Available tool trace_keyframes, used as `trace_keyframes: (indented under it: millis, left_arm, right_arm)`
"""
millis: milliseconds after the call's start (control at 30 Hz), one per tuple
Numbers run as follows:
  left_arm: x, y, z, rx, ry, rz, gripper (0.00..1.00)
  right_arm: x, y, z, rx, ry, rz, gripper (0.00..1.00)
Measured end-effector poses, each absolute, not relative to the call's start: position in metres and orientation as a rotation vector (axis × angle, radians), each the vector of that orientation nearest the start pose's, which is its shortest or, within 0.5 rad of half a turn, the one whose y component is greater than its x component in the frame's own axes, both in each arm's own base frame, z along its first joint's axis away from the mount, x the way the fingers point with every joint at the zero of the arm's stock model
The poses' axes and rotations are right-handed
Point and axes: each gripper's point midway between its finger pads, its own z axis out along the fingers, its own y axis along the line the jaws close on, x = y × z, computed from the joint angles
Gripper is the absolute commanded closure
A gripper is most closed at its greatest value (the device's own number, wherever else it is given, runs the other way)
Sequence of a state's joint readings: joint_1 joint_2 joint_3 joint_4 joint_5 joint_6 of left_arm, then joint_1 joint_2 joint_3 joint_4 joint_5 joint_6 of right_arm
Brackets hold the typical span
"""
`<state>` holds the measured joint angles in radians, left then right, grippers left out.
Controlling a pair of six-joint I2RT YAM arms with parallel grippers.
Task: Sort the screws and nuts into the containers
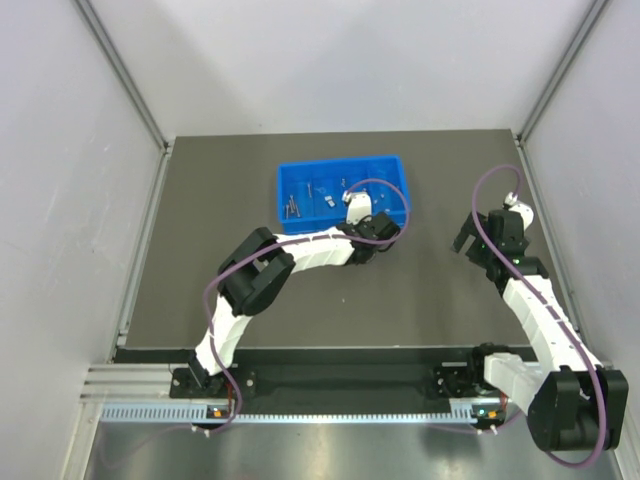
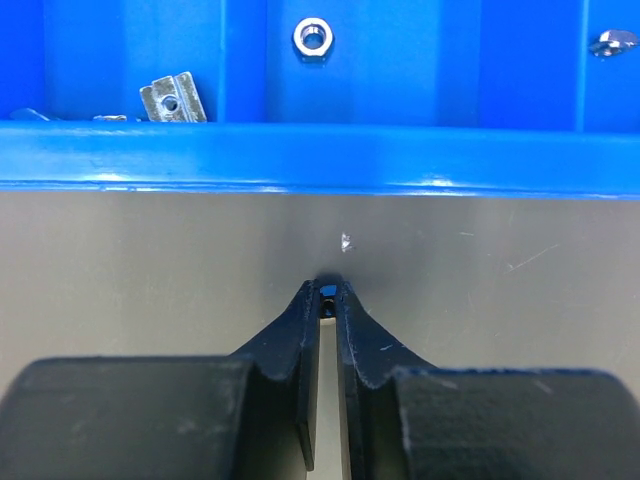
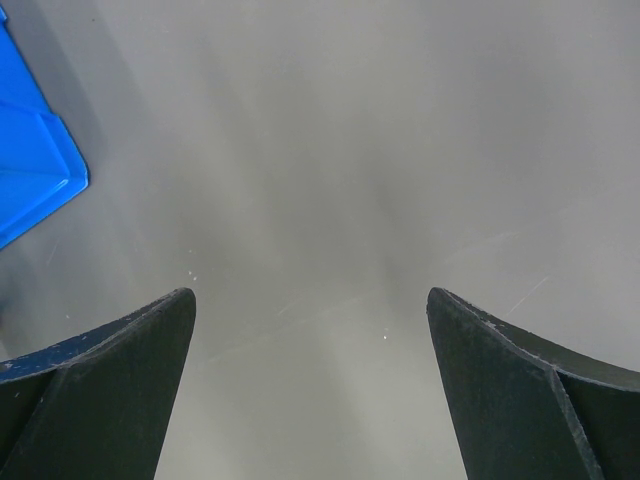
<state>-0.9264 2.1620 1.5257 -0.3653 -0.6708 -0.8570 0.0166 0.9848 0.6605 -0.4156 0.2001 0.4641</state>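
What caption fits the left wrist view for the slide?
Left tool, tips pinched together, just short of the blue tray; a nut lies in the compartment ahead.

readable text: none | labels, brands: none legible | numbers, signs: none legible

**Blue compartment tray (image 2: pixel 450 160) holding sorted fasteners.**
Hex nut (image 2: pixel 313 38) lies flat in one section; slotted T-nut (image 2: pixel 173 100) sits tilted in the section to its left (screws (image 1: pixel 292 205) lie farther left).
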Motion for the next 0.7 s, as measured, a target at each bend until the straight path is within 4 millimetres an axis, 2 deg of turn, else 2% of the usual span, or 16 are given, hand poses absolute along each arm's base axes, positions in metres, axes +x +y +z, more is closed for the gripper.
trace_keyframes:
  millis: [233,333,533,700]
  left_arm:
    - [0.359,-0.352,0.028,-0.084,2.313,-0.062,1.0]
    - [0.352,-0.354,0.035,-0.039,2.325,-0.091,1.0]
    - [0.355,-0.369,0.08,0.023,2.268,-0.207,1.0]
    - [0.373,-0.386,0.122,0.078,2.166,-0.256,1.0]
  right_arm:
    - [0.285,-0.012,0.117,0.608,2.21,0.017,0.0]
    - [0.285,-0.012,0.117,0.608,2.21,0.017,0.0]
    - [0.285,-0.012,0.117,0.608,2.21,0.016,0.0]
    - [0.285,-0.012,0.117,0.608,2.21,0.016,0.0]
